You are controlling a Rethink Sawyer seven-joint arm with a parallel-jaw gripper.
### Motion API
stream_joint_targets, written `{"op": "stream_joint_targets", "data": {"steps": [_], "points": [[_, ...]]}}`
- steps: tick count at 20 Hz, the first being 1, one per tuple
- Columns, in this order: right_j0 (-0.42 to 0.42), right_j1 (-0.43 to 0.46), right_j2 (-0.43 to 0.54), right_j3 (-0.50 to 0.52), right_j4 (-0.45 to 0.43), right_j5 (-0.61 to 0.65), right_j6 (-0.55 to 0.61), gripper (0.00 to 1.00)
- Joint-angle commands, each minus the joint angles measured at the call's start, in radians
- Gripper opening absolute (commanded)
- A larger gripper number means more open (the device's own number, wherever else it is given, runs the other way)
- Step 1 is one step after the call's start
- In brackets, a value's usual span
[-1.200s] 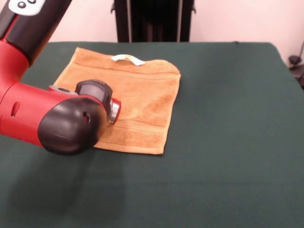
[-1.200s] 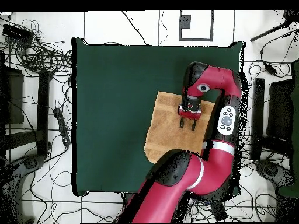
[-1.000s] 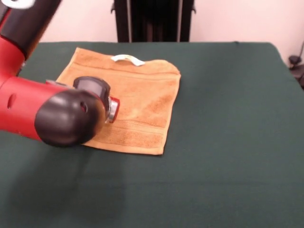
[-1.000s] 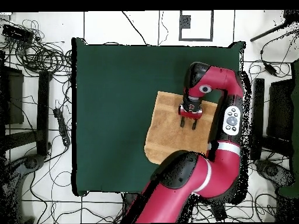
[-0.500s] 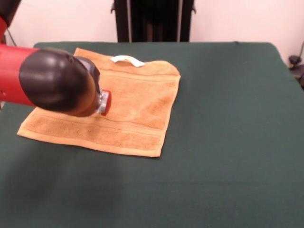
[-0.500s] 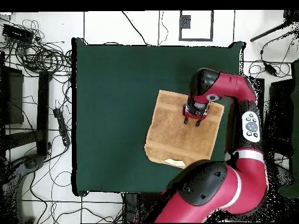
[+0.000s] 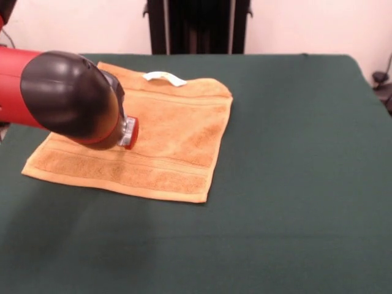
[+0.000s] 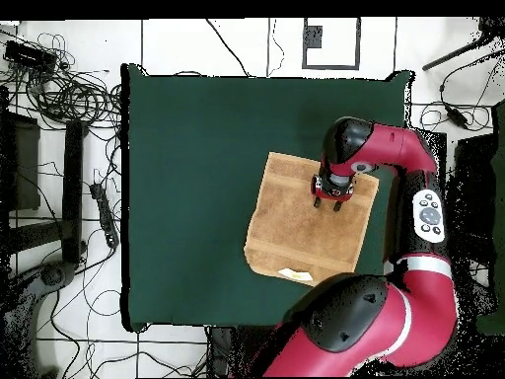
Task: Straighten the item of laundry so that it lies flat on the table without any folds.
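towel: the orange-tan terry hand towel (image 7: 150, 141) lies spread open on the table, looking flat, with no fold that i can make out.
towel place: from above, the hand towel (image 8: 309, 225) sits toward the right half of the green cloth, nearer the table's right edge than its left, with a strip of green on each side of it.
table: the dark green table (image 7: 294, 184) is far bigger than the towel; most of its cloth is bare.
tag: a small white tag (image 7: 164, 76) lies at the towel's far edge in the front view; from above the tag (image 8: 291, 273) is at the towel's edge nearest my base.
bands: woven band stripes run along the towel just inside its near edge and its far edge in the front view.
my pincer: my gripper (image 8: 329, 201) is over the towel's upper right part in the overhead view, close to the towel's far edge from the tag; 2 dark fingers (image 8: 318, 201) point down with a wide gap between them and nothing in it that i can see.
contact: i cannot tell whether the tips touch the terry.
my arm: my red and black arm (image 7: 58, 98) covers the towel's left part in the front view and hides the fingertips there.
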Motion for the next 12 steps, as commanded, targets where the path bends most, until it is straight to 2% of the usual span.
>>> {"op": "stream_joint_targets", "data": {"steps": [1, 6, 12], "points": [[0.073, 0.132, 0.067, -0.109, -0.042, -0.129, -0.124, 1.00], [0.102, 0.207, 0.113, -0.265, -0.067, -0.110, -0.142, 1.00], [0.142, 0.283, 0.187, -0.460, -0.132, 0.009, -0.183, 1.00]]}}
